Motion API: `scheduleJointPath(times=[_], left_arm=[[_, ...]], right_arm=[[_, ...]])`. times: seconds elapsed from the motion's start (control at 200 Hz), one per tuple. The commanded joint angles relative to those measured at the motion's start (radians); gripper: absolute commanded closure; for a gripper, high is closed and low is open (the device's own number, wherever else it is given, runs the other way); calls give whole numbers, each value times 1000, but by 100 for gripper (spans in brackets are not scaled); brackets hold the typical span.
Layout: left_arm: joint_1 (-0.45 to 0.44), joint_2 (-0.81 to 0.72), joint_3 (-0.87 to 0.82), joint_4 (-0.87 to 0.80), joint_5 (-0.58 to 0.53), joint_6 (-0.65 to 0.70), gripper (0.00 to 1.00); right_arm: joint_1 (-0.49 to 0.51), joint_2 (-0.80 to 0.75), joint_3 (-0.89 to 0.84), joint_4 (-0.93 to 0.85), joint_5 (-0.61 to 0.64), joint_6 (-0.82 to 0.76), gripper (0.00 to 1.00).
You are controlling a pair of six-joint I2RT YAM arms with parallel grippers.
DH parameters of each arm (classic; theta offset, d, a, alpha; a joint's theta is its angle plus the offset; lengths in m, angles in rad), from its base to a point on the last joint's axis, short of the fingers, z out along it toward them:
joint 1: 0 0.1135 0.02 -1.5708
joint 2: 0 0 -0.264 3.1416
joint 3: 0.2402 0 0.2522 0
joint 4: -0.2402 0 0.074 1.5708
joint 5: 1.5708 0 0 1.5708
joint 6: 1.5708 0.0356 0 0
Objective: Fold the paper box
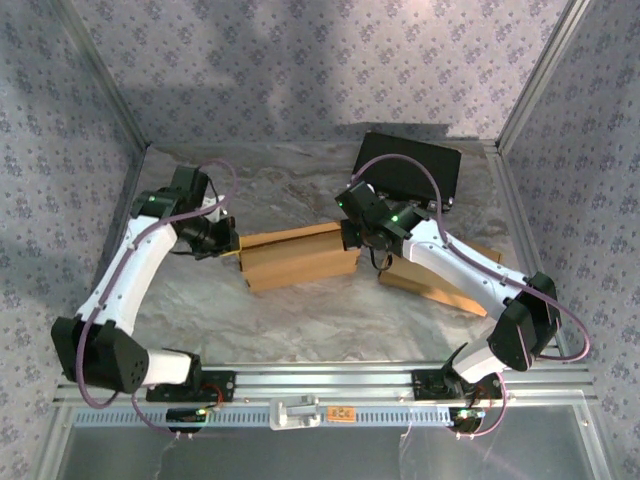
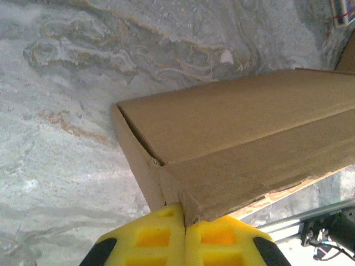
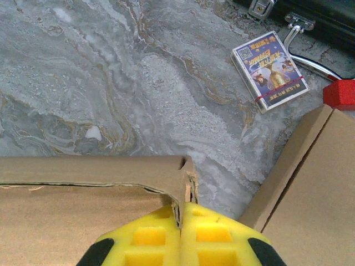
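A brown cardboard paper box (image 1: 298,256) stands partly folded and long in the middle of the marbled table. My left gripper (image 1: 232,243) is at its left end, and in the left wrist view the yellow fingers (image 2: 161,235) are shut on a corner of the paper box (image 2: 238,138). My right gripper (image 1: 350,236) is at the box's right end. In the right wrist view its yellow fingers (image 3: 213,235) are pinched shut on the edge flap of the paper box (image 3: 83,205).
A second cardboard box lies under the right arm. A black case (image 1: 408,165) sits at the back. A card pack (image 3: 270,68) and a red block (image 3: 339,93) lie beside it. Patterned walls enclose the table.
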Motion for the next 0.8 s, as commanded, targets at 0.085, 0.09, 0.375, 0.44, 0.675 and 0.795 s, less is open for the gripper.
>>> scheduleJointPath(times=[0.085, 0.09, 0.375, 0.44, 0.675, 0.795], left_arm=[[-4, -91, -114, 151, 34, -10, 96], [-4, -93, -116, 152, 33, -10, 96], [-17, -151, -191, 206, 9, 33, 97], [-19, -166, -210, 212, 8, 53, 97], [-27, -243, -299, 262, 0, 91, 96], [-52, -264, -327, 294, -17, 75, 96]], right_arm=[[17, -2, -43, 26, -6, 4, 100], [17, -1, -44, 27, -6, 4, 100], [23, -16, -87, 89, 7, -14, 100], [29, -23, -99, 106, 19, -22, 100], [58, -81, -206, 223, 63, -66, 100], [64, -103, -249, 271, 68, -83, 100]])
